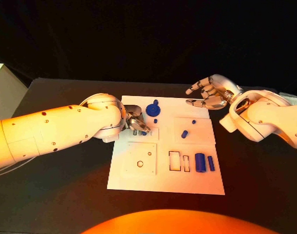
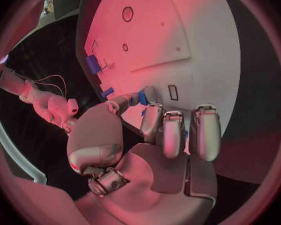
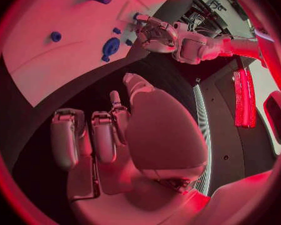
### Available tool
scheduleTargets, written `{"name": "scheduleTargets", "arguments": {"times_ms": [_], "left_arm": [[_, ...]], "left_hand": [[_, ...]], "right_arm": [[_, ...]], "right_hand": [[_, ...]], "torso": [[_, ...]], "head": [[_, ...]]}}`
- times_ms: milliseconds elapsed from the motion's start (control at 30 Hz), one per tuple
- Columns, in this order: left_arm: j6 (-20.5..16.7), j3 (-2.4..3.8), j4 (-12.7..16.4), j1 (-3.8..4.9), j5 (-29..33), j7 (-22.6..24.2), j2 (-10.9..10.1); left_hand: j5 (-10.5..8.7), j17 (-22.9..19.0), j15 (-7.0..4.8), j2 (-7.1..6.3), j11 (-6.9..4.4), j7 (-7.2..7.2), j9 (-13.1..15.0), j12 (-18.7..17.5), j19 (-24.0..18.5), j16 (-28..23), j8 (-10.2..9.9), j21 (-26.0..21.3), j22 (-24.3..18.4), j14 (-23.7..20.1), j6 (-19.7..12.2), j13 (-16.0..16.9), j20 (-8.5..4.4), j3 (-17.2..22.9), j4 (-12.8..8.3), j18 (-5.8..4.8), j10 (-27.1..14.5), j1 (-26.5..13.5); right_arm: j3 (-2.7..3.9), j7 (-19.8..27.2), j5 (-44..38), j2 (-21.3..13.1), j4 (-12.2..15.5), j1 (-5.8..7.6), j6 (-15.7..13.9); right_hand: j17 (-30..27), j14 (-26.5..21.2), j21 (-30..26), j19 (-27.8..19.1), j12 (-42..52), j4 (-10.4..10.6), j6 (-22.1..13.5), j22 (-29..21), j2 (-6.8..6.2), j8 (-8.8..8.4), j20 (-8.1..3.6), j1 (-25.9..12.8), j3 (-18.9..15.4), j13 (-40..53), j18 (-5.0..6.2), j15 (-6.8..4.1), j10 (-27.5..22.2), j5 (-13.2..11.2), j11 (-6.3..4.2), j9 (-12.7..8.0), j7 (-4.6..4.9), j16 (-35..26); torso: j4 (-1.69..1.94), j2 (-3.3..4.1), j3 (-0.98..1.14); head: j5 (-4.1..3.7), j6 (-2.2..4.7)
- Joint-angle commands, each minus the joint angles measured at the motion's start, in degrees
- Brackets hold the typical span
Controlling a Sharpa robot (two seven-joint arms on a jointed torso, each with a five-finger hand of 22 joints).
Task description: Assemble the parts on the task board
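Blue, hard-looking plastic parts lie on the white task board [image 1: 166,183] at the head view's centre: a round keyed piece [image 1: 153,107] upper middle, a cylinder [image 1: 199,162] lower right. The left hand [image 1: 136,122] pinches a small blue part [image 1: 142,131] just left of centre; it is probably light and slippery, best pinched across its sides. The right hand [image 1: 210,92], upper right, grasps nothing, fingers curled apart.

In the left wrist view, metallic fingertips [image 2: 148,96] meet on that part [image 2: 142,98].

In the right wrist view, the smooth fingers [image 3: 103,135] hold nothing.

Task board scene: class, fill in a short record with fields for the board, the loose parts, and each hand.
board: white task board mid-table
parts by right edge: two blue bars lying side by side
part near top: round blue piece
left hand: left hand over the board, fingers pinching a small blue part
right hand: right hand at the board's top right corner, holding nothing
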Motion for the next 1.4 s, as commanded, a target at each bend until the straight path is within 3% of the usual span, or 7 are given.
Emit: {"name": "scheduleTargets", "arguments": {"times_ms": [33, 367, 600, 1400], "left_arm": [[0.48, -0.12, 0.14, -0.17, 0.76, 0.53, 0.28], [0.97, -0.13, -0.01, -0.17, 0.88, 0.53, 0.35], [1.46, -0.13, -0.03, -0.17, 1.26, 0.53, 0.41], [1.13, -0.12, -0.51, -0.17, 4.19, 0.64, 0.54]], "left_hand": [[-0.17, 15.09, -0.49, -0.34, 0.09, -0.18, -0.04, -0.11, -0.01, 0.19, 0.17, -0.15, 4.07, 5.96, -0.12, 0.04, -0.17, -0.34, -0.11, -0.53, -0.27, -0.41], [0.52, 15.09, -0.64, 0.28, -0.10, -0.35, -0.09, -0.30, -0.17, 0.19, 0.01, -0.34, 3.83, 5.96, -0.88, -0.03, -0.30, 0.69, -1.80, -0.46, -0.47, 3.80], [1.36, 15.09, -0.43, 0.61, 0.19, 0.14, 0.03, -0.43, -0.26, 0.19, 0.25, -0.46, 3.72, 5.96, -1.37, 0.06, -0.15, 6.19, -5.28, -0.43, -0.46, 8.85], [1.75, 15.09, -0.26, 1.79, 0.32, 0.32, 0.08, -0.03, 0.10, 0.19, 0.55, -0.15, 4.35, 5.96, -1.00, 0.72, 0.01, 9.75, -6.09, -0.55, -0.07, 9.35]], "right_arm": [[0.00, 0.46, -0.48, 0.02, 0.06, -0.04, 0.82], [0.00, 0.47, -0.46, 0.02, 0.12, -0.04, 0.81], [0.00, 0.50, -0.45, 0.03, 0.19, -0.04, 0.84], [0.00, 0.64, -0.30, 0.00, 0.23, -0.04, 0.85]], "right_hand": [[10.84, 4.72, -0.24, 3.09, -0.12, -0.13, -0.34, 10.86, -0.12, -0.10, 0.25, -0.59, 0.37, 4.95, 0.80, 0.39, -0.31, 0.21, -0.03, -0.08, 0.00, -0.29], [10.84, 4.72, -0.24, 3.09, -0.12, -0.13, -0.34, 10.86, -0.12, -0.10, 0.25, -0.59, 0.37, 4.95, 0.80, 0.39, -0.31, 0.21, -0.03, -0.08, 0.00, -0.29], [10.84, 4.73, -0.23, 3.10, -0.03, -0.14, -0.34, 10.87, -0.20, -0.11, 0.25, -0.71, 0.53, 5.02, 0.80, 0.39, -0.24, 0.37, -0.03, -0.11, 0.00, -0.30], [10.88, 4.74, -0.18, 3.12, -0.01, -0.11, -0.32, 10.91, -0.22, -0.09, 0.25, -0.86, 0.66, 5.03, 0.78, 0.39, -0.21, 0.44, -0.03, -0.12, 0.01, -0.28]], "torso": [[0.03, 0.00, 0.01], [-0.01, 0.00, -0.01], [0.01, 0.00, 0.00], [-0.02, 0.00, 0.03]], "head": [[-0.01, -0.03], [0.03, -0.16], [0.02, -0.29], [0.16, -0.27]]}}
